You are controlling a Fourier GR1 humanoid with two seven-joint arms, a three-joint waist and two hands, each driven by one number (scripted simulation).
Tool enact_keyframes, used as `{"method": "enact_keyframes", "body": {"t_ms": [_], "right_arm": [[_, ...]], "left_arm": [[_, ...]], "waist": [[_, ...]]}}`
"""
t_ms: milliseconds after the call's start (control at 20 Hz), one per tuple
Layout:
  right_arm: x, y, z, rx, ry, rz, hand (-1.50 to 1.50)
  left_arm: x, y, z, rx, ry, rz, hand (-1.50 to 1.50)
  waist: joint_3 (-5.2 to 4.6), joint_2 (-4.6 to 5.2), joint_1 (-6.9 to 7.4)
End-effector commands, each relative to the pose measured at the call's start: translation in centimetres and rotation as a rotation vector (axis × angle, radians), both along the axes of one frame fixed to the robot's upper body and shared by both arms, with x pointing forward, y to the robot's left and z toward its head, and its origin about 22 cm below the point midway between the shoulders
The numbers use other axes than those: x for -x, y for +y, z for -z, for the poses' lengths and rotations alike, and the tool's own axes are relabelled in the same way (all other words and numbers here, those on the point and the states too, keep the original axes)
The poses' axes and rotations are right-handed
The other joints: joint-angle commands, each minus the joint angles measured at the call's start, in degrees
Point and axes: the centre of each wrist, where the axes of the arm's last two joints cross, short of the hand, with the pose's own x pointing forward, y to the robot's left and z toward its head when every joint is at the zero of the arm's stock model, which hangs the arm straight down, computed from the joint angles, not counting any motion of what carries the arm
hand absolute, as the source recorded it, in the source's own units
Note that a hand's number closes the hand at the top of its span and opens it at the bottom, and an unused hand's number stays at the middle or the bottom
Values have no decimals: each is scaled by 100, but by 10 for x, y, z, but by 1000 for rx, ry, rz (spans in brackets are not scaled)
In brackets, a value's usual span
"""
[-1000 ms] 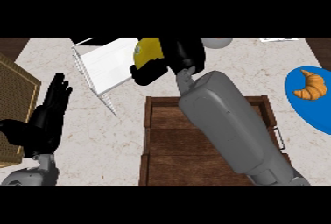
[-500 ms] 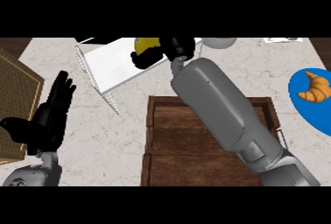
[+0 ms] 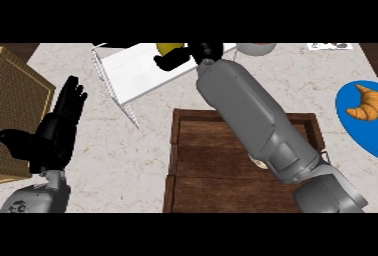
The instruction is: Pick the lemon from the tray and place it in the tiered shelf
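— Starting nearest, what holds what?
— Closest is the brown wooden tray (image 3: 214,190), its slatted floor showing. The right forearm (image 3: 255,125) runs across it on a slant and covers much of its right half; a small pale patch peeks from under the arm, and I cannot tell what it is.
— And the left side?
— The left hand (image 3: 55,132) rests at the left edge, fingers straight and pointing up, holding nothing. Beside it lies a woven tan mat or basket (image 3: 22,100), cut off by the edge.
— To the right?
— A blue plate (image 3: 353,130), partly out of view, carries a croissant (image 3: 360,102).
— Farther back?
— The white tiered shelf (image 3: 140,70) stands at the far side of the counter (image 3: 125,165), its wire edges and flat white level visible. The right hand (image 3: 188,54) is over it, fingers curled round the lemon (image 3: 168,47); only a yellow sliver shows above the fingers, right at the top of the view.
— Is the lemon resting on the shelf?
— Cannot tell; the hand hides the contact. A grey round thing (image 3: 255,48) behind is also cut off.
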Motion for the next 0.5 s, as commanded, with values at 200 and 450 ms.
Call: {"method": "enact_keyframes", "body": {"t_ms": [200,450], "right_arm": [[-13,-7,5,-60,51,-62,-150],[-12,-4,-2,-144,-12,-102,-150]], "left_arm": [[-8,-6,3,8,8,16,0],[-5,-9,-6,-2,-11,8,0]], "waist": [[-1,40,34],[1,8,32]]}}
